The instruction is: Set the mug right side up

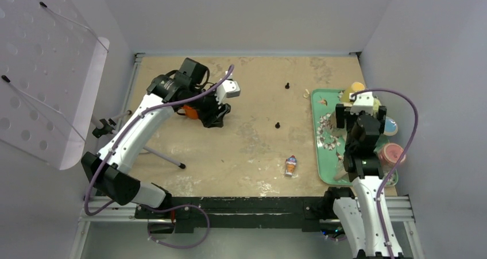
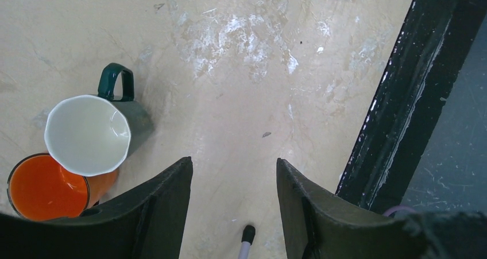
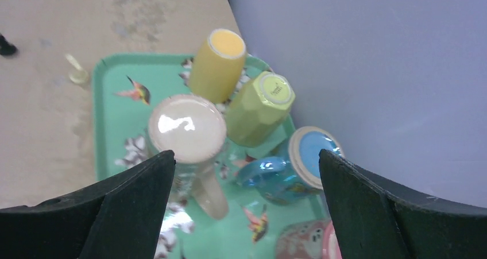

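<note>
Mug (image 2: 92, 134) looks already mouth-up, just beside the orange cup (image 2: 46, 187). Your left gripper (image 2: 234, 166) hangs spread and empty near that cup, your right gripper (image 3: 247, 155) spread too; I judge only retreat remains.

Orange mug (image 2: 43, 191) partly behind green mug (image 2: 86, 134)

- Green mug (image 2: 86, 135): dark green outside, white inside, with a looped handle.
- It stands upright, mouth up, on the counter (image 2: 230, 98), just beside an orange mug (image 2: 46, 187).
</note>
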`<move>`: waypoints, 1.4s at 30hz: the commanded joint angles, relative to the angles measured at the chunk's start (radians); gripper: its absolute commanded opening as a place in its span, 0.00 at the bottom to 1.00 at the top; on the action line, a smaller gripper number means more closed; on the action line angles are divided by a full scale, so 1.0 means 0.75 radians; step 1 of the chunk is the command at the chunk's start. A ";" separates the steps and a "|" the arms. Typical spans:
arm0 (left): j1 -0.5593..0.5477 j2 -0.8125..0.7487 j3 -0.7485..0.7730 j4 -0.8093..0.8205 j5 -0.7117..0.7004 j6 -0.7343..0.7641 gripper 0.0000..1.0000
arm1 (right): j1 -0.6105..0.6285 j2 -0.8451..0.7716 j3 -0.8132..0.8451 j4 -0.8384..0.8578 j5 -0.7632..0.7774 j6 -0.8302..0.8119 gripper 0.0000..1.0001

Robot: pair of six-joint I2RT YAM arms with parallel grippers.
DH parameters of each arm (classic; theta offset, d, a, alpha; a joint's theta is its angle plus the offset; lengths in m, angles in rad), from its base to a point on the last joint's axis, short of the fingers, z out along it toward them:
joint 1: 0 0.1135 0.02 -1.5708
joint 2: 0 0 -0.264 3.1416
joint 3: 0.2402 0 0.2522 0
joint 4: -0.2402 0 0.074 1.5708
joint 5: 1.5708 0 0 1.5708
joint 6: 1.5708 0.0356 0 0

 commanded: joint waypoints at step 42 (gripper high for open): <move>0.009 -0.179 -0.080 0.125 0.080 0.043 0.60 | -0.231 0.921 0.132 0.192 -0.526 -0.553 0.37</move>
